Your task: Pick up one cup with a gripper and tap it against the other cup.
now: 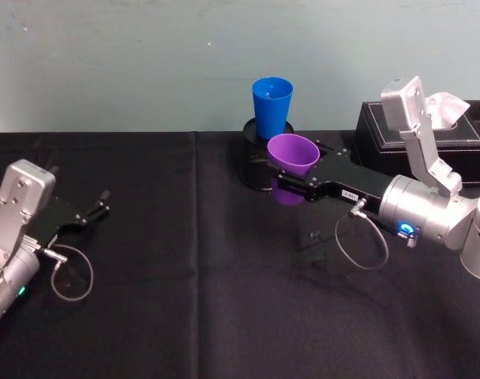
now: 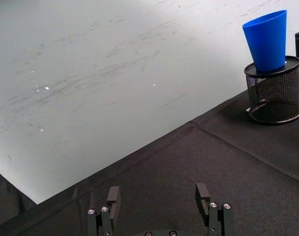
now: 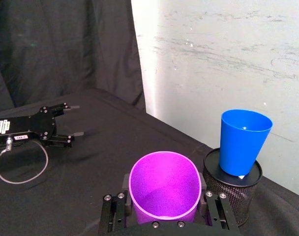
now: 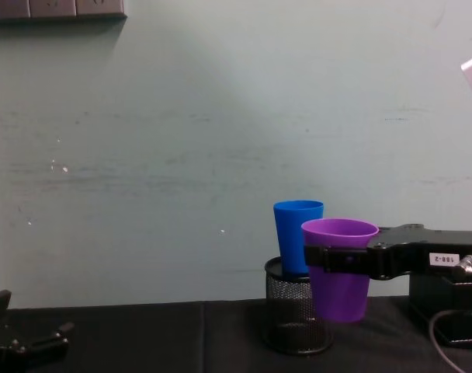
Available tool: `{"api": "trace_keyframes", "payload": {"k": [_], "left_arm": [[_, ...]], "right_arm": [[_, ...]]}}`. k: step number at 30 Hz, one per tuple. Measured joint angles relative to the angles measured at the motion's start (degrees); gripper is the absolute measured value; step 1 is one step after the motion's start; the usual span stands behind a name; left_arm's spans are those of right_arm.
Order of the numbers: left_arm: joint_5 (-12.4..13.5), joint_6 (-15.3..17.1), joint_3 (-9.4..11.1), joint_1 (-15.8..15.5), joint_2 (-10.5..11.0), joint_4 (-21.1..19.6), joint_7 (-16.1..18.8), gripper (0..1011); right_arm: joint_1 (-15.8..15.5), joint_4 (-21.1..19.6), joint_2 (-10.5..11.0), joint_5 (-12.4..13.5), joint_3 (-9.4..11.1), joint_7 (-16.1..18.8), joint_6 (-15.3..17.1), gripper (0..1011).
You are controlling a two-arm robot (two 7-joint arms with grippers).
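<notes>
Jaws of the right gripper (image 3: 164, 212) stand closed against the two sides of the purple cup (image 3: 163, 184), clamping it a little below the rim with its mouth up, so the cup is carried upright and its lower half hangs free beneath them. That mid-wall hold looks deliberate: it leaves the rim and the side facing away from the wrist bare, which is the part that has to meet the other cup. In the chest view the purple cup's base hangs clear of the black tablecloth (image 1: 185, 300), so the pick-up part looks done. Just beyond the jaws, a little to the robot's left and higher than they are, stands the blue cup (image 3: 242, 142), upright with its base standing on the flat, closed top of an upturned black mesh pen holder (image 3: 227, 197). That perch lifts its wall to about the level of the carried cup, which suits a sideways tap but also makes it easy to knock off, so I judge the closing move should be short and gentle. The two cups look just apart; actual contact cannot be told. Well away from the jaws, on the robot's left, the left gripper (image 2: 159, 195) rests low over the cloth, fingers spread wide around nothing, idle.
</notes>
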Motion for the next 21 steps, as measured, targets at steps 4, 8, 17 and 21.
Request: {"api": "trace_keyframes", "payload": {"k": [4,8,17,21], "left_arm": [[0.0,0.0,0.0,0.0,0.0,0.0,0.0,1000],[0.0,0.0,0.0,0.0,0.0,0.0,0.0,1000],[0.0,0.0,0.0,0.0,0.0,0.0,0.0,1000],[0.0,0.0,0.0,0.0,0.0,0.0,0.0,1000]], "right_arm": [[0.0,0.0,0.0,0.0,0.0,0.02,0.0,724],[0.0,0.0,0.0,0.0,0.0,0.03,0.0,724],[0.0,0.0,0.0,0.0,0.0,0.04,0.0,724],[0.0,-0.01,0.0,0.0,0.0,0.04,0.0,724]]}}
